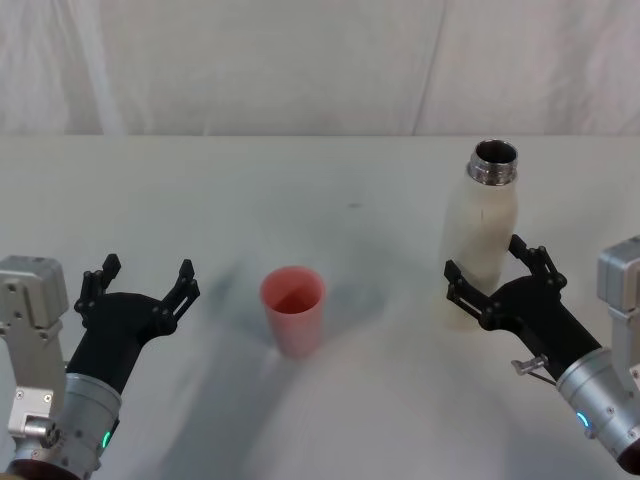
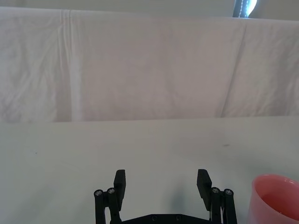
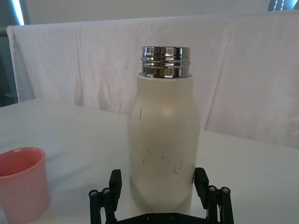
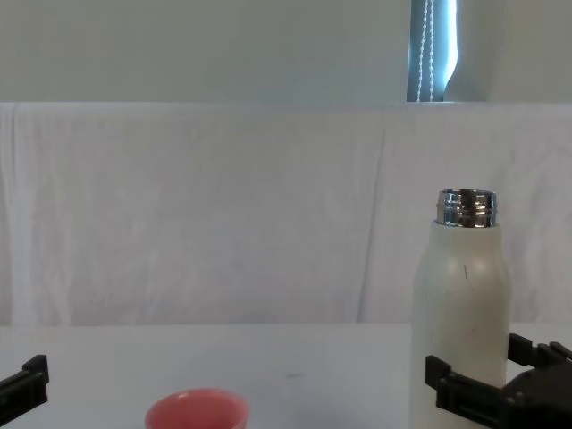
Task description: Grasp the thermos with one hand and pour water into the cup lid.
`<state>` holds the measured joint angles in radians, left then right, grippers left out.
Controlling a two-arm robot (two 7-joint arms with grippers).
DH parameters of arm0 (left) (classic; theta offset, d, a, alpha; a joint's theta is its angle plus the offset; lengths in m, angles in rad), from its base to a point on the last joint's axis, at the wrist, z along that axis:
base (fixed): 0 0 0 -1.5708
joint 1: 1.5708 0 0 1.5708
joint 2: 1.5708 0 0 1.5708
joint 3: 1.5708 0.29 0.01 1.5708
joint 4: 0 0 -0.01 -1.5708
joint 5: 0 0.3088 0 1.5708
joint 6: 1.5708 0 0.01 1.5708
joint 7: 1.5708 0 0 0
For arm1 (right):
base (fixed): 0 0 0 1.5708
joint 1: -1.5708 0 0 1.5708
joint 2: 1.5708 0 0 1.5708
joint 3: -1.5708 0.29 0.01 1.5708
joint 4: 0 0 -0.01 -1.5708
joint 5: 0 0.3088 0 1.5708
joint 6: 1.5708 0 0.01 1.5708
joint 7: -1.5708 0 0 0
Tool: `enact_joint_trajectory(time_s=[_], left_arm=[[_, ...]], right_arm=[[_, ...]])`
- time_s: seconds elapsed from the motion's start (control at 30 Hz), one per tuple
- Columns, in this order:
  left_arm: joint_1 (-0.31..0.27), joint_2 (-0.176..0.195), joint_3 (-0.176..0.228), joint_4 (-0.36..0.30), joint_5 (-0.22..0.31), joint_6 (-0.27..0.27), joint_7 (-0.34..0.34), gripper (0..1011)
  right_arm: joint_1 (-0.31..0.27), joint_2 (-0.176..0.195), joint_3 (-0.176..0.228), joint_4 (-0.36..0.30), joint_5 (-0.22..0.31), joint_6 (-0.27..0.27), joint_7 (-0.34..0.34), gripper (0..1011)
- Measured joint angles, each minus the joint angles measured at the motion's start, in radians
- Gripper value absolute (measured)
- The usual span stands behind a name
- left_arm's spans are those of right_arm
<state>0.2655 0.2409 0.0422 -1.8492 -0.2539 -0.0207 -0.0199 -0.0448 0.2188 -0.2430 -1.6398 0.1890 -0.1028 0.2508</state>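
At three o'clock of the salmon-pink cup lid (image 1: pixel 293 310), the right black two-fingered gripper (image 1: pixel 487 281) brackets the upright cream-white steel-necked thermos (image 1: pixel 483 235), fingers spread, apparently about to close, while the left gripper (image 1: pixel 142 283) idles open at nine o'clock

— What stands under everything?

— A white table (image 1: pixel 350 180), its surface bare and pale, with a small dark speck (image 1: pixel 353 206) toward the far side, near the middle.

— And behind it?

— A white cloth backdrop (image 4: pixel 223 214), creased in long vertical folds, hanging along the table's far edge. Above it runs a plain pale wall (image 4: pixel 197 49).

— Anything else?

— At the far right, above the cloth, a narrow strip of window (image 4: pixel 433 49) with bright blue-white light.
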Motion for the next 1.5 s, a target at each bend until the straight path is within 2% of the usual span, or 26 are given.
enact_joint_trajectory(time_s=[0.67, 0.97, 1.23, 1.5], left_arm=[[0.000, 0.000, 0.000, 0.000, 0.000, 0.000, 0.000, 1001], [0.000, 0.000, 0.000, 0.000, 0.000, 0.000, 0.000, 1001], [0.000, 0.000, 0.000, 0.000, 0.000, 0.000, 0.000, 1001], [0.000, 0.000, 0.000, 0.000, 0.000, 0.000, 0.000, 1001]], right_arm=[[-0.109, 0.021, 0.049, -0.073, 0.019, -0.028, -0.014, 1001], [-0.146, 0.024, 0.088, -0.095, -0.008, -0.048, -0.047, 1001], [-0.161, 0.011, 0.123, -0.094, -0.026, -0.061, -0.067, 1001], [-0.158, -0.006, 0.142, -0.074, -0.046, -0.070, -0.081, 1001]])
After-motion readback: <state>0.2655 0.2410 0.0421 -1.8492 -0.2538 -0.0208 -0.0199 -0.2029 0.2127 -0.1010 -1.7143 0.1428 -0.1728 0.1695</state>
